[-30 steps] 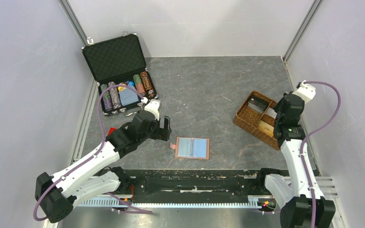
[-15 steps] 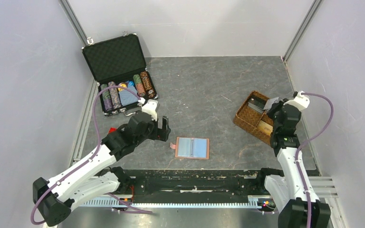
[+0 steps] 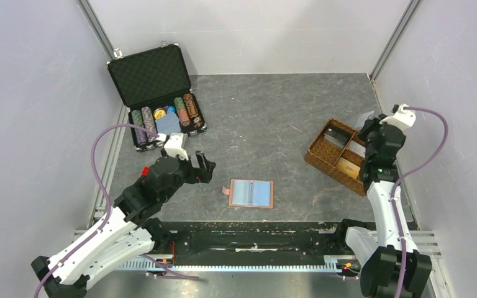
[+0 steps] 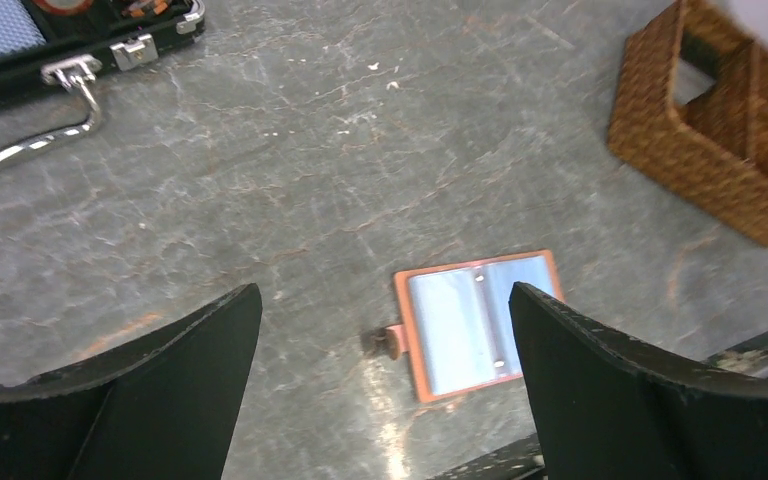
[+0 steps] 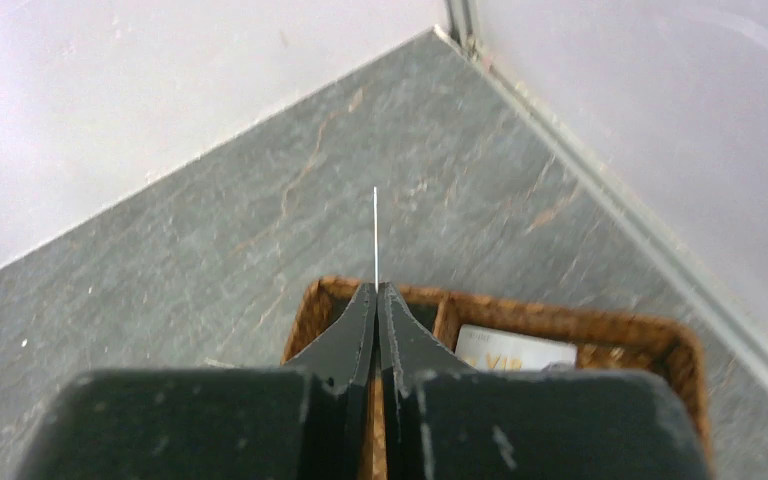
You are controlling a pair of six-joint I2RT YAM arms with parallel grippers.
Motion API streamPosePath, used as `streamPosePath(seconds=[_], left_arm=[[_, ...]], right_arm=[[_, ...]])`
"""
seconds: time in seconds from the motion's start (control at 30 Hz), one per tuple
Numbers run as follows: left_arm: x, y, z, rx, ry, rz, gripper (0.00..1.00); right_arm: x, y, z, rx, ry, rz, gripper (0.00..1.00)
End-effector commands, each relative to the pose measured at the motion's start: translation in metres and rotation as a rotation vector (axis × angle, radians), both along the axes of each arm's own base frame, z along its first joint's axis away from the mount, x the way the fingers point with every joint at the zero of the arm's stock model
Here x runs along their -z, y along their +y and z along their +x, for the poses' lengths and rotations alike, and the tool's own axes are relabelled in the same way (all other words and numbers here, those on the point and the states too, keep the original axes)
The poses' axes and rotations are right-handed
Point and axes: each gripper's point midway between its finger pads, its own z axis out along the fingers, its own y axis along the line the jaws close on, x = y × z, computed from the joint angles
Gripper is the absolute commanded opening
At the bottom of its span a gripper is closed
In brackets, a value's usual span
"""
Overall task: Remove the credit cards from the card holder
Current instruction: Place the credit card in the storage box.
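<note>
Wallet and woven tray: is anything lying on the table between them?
No. Only bare grey tabletop lies between the card holder and the woven tray, as the top view shows.

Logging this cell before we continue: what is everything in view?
card holder: one, tan with pale blue lining, open flat mid-table.
woven tray: one, brown, right side.
cards in tray: at least three, dark grey, white, tan.
held card: one, pale, edge-on, near the tray.
chip case: one, black, open, far left.
poker chips: several stacks, mixed colours, in the case.
left fingers: black, open, left of the holder.
right fingers: black, shut on the held card.
</note>
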Motion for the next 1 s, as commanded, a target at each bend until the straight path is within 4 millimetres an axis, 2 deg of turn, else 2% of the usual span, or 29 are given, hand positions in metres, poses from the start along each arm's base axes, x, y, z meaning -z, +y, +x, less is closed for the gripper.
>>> streamPosePath(seconds=[0.0, 0.07, 0.13, 0.27, 0.33, 0.43, 0.53, 0.67, 0.97], left_arm=[[-0.019, -0.008, -0.002, -0.087, 0.013, -0.273, 1.00], [-0.018, -0.005, -0.003, -0.107, 0.011, -0.307, 1.00], [-0.014, -0.002, -0.005, -0.073, -0.017, -0.245, 1.00], [-0.004, 0.014, -0.003, -0.072, -0.027, -0.051, 1.00], [-0.006, 0.019, -0.003, -0.071, -0.035, -0.007, 1.00], [-0.017, 0.018, -0.005, -0.044, -0.060, -0.016, 1.00], [-0.023, 0.010, -0.008, -0.001, -0.079, -0.051, 1.00], [-0.018, 0.005, -0.009, 0.012, -0.062, -0.066, 1.00], [-0.023, -0.010, 0.000, 0.059, -0.068, -0.039, 1.00]], right_arm=[[-0.044, -0.019, 0.002, 0.031, 0.021, -0.102, 0.00], [-0.042, -0.023, 0.001, 0.036, 0.033, -0.098, 0.00], [-0.038, -0.023, 0.000, 0.019, 0.035, -0.081, 0.00], [-0.010, -0.029, -0.017, 0.033, 0.071, -0.029, 0.00], [0.010, -0.034, -0.030, 0.044, 0.109, -0.006, 0.00], [0.021, -0.041, -0.035, 0.033, 0.127, 0.020, 0.00], [0.017, -0.045, -0.026, -0.001, 0.100, 0.043, 0.00], [0.018, -0.049, -0.019, -0.039, 0.099, 0.085, 0.00], [0.043, -0.050, -0.022, -0.062, 0.083, 0.171, 0.00]])
